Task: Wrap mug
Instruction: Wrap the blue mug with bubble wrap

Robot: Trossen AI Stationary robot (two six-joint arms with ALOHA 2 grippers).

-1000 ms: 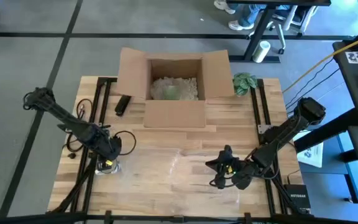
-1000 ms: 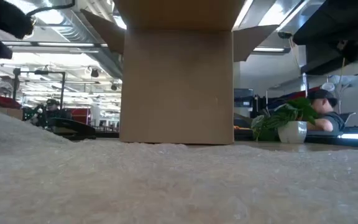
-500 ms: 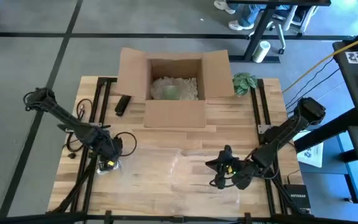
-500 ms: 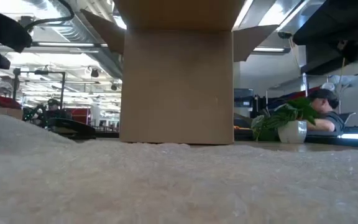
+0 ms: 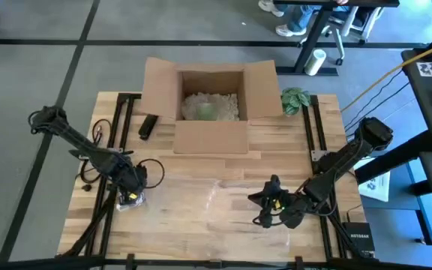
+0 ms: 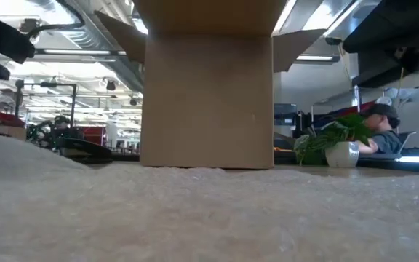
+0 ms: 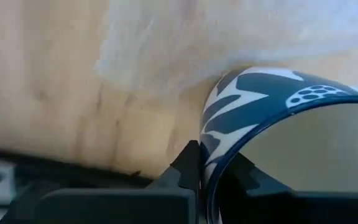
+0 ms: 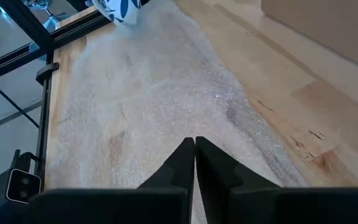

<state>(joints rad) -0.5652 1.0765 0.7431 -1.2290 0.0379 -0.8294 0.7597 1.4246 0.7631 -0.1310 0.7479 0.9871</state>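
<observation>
Mug (image 7: 272,118) now sits a touch nearer the bench's (image 5: 201,165) front-left corner than a second ago: your left hand (image 5: 130,196) has nudged it slightly along the left end of the bubble wrap (image 5: 208,202). That reads as placing the mug on the sheet; no wrapping is done yet. Left hand is clamped on the mug's rim, one finger inside. The mug is white with dark blue patches and a dotted mark, its mouth open. Right hand (image 5: 265,204) rests near the front-right edge, fingers pinched together above the wrap.
</observation>
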